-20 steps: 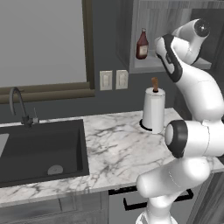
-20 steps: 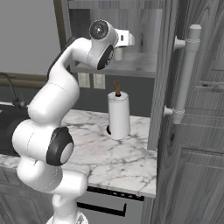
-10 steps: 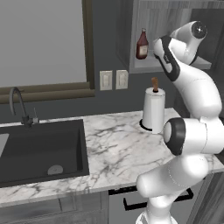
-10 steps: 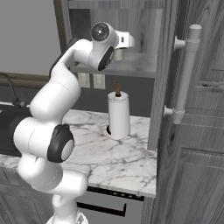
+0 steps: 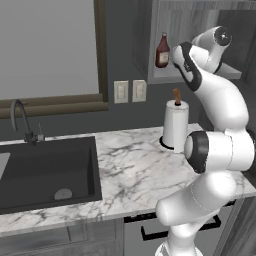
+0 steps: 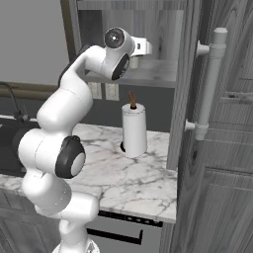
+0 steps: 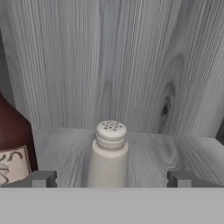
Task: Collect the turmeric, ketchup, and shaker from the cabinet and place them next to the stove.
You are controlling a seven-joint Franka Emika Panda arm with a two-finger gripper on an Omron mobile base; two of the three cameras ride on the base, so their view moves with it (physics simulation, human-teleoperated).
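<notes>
Matte white domed shaker (image 7: 108, 155) on wood-grain cabinet (image 7: 131, 61) shelf.

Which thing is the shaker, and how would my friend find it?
Look in the open wall cabinet above the marble counter, on its wood-grain shelf. The shaker stands upright, right of the dark red ketchup bottle. It is the short pale one with tiny holes in its rounded top.
</notes>
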